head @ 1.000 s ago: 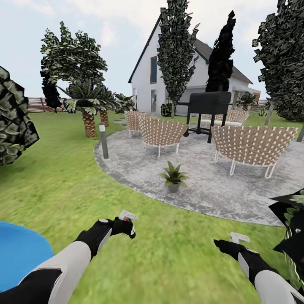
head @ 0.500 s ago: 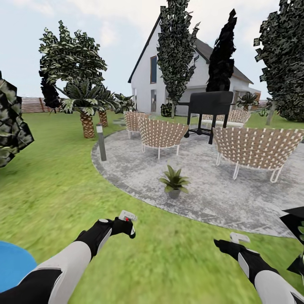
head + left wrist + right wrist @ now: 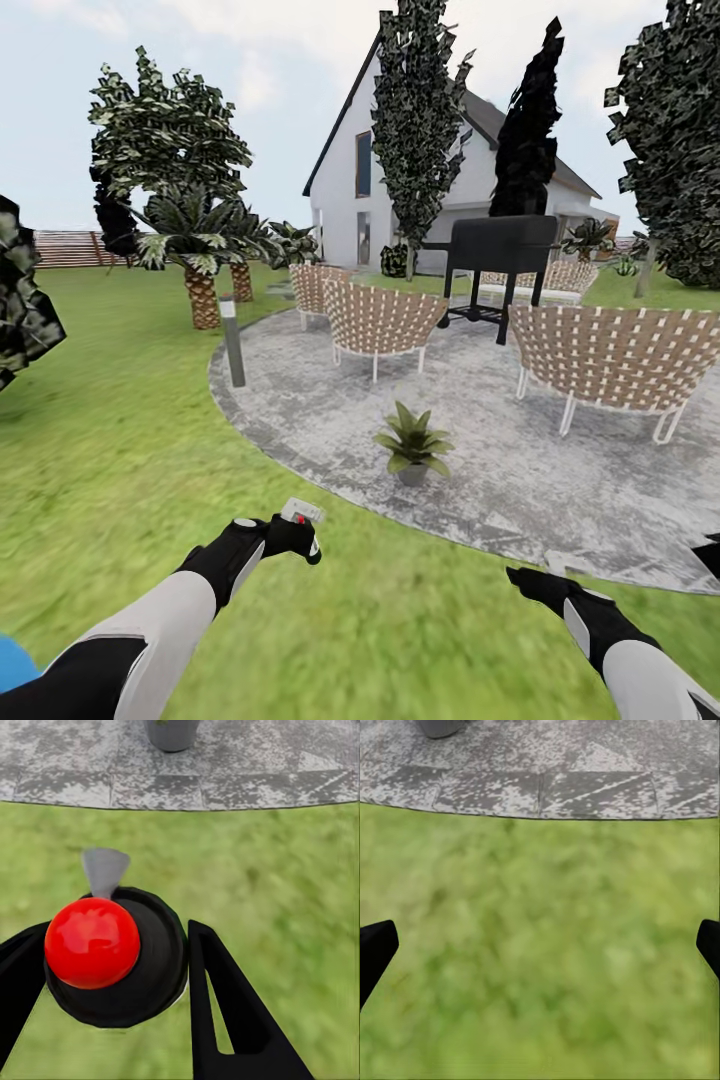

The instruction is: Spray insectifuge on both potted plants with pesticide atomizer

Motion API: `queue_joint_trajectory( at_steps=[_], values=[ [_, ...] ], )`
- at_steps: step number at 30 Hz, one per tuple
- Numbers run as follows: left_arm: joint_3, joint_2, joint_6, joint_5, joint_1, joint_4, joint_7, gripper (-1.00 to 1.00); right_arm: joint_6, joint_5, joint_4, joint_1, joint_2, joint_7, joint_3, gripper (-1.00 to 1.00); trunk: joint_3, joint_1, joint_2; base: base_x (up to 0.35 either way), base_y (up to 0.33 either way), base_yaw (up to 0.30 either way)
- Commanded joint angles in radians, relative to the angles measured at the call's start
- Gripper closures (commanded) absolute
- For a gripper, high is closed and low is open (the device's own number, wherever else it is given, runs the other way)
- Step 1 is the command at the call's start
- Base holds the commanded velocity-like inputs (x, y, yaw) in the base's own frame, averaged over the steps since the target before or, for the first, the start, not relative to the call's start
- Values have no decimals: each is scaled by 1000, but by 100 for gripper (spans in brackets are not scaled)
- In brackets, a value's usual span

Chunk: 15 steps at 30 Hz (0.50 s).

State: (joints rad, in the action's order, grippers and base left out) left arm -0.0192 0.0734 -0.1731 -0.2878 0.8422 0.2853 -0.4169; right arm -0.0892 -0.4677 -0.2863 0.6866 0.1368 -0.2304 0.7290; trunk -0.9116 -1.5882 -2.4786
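In the garden, my left gripper (image 3: pixel 296 534) is shut on the pesticide atomizer (image 3: pixel 301 514), held low over the lawn (image 3: pixel 130 450). The left wrist view shows the atomizer's dark nozzle head with its red dot (image 3: pixel 92 943) between the two black fingers (image 3: pixel 225 1005). One potted plant (image 3: pixel 412 443), a light-green rosette in a small grey pot, stands on the round grey patio (image 3: pixel 520 480) ahead of both arms. Its pot (image 3: pixel 171 731) shows past the patio rim. My right gripper (image 3: pixel 530 578) hangs open and empty over grass, fingertips wide apart (image 3: pixel 540 952).
A grey bollard lamp (image 3: pixel 232 340) stands at the patio's left rim. Wicker chairs (image 3: pixel 380 318) (image 3: pixel 615 358) and a black grill (image 3: pixel 498 250) fill the patio's far side. A palm (image 3: pixel 200 270), a dark bush (image 3: pixel 20 300) and a blue object (image 3: pixel 10 655) lie to the left.
The whole view has shifted as the robot moves toward the patio: the plant sits lower and nearer, and the blue object has slid almost out at lower left. Both arms hold their pose.
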Motion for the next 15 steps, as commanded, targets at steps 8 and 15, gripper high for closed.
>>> queue_joint_trajectory(
  at_steps=[8,15],
  values=[
    [-2,0,-7,-2,0,2,-3,100,-5,-8,-2,1,0,-7,9,-100,-1,0,0,299,-137,0],
    [-2,0,-7,-2,0,2,-3,100,-4,-7,-2,1,0,-7,9,-100,-1,0,0,299,-142,0]
  ],
)
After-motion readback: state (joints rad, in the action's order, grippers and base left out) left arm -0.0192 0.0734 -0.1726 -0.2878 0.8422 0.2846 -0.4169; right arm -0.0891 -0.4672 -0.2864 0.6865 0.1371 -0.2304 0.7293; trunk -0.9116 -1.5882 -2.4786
